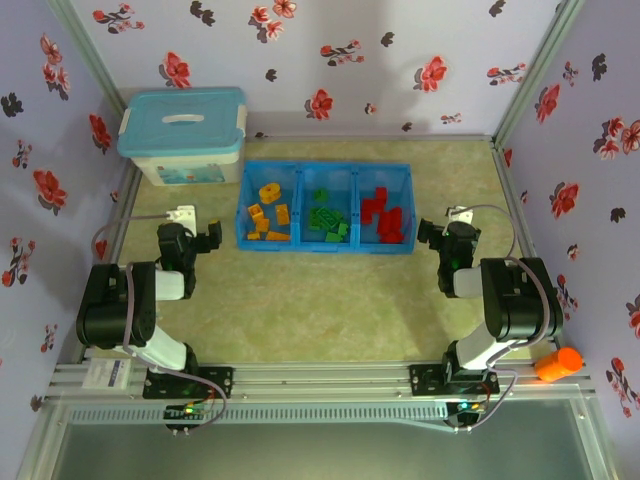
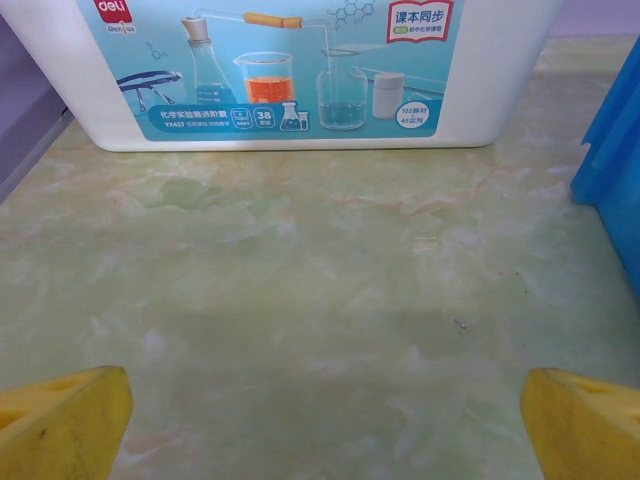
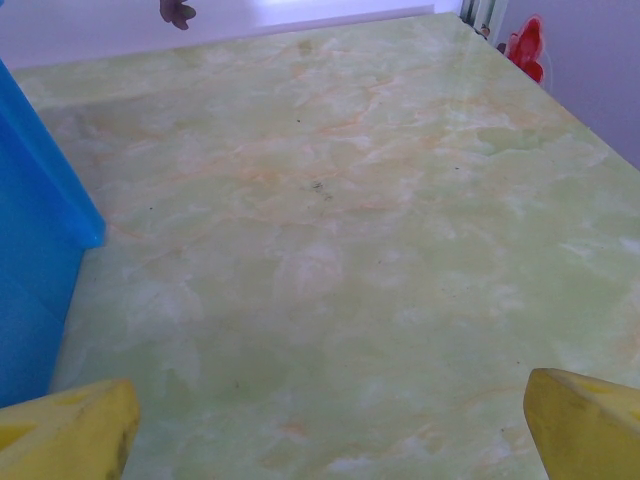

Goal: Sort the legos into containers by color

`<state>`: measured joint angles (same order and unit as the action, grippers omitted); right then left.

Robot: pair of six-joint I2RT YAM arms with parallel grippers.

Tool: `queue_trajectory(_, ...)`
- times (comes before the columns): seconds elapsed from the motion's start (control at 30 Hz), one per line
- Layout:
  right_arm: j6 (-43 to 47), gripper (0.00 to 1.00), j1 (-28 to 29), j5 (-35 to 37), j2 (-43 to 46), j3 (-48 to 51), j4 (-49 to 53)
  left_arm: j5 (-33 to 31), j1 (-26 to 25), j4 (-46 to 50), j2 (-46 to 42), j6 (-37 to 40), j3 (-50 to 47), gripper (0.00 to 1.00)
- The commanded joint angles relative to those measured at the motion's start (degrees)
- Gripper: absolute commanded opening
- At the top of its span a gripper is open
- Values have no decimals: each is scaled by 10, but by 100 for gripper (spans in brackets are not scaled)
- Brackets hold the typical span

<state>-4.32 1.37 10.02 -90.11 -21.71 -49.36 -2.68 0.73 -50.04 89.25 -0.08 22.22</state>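
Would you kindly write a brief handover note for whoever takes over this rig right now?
Left gripper: jaws open, empty, low over the table by the left end of the tray, facing the box.
Right gripper: jaws open, empty, by the tray's right end.
Orange legos in the left compartment, green legos in the middle, red legos in the right.
Done: every lego in view is sorted.
Left: seemingly nothing.
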Motion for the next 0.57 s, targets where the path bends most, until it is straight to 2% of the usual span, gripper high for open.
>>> queue_trajectory(0.0,-6,99,-2,-6,9,-9,-4,9,4,3,-9,-6,7,100)
queue_trajectory(0.53,-6,99,-3,-6,8,-10,-2,9,4,3,-9,-7,8,100)
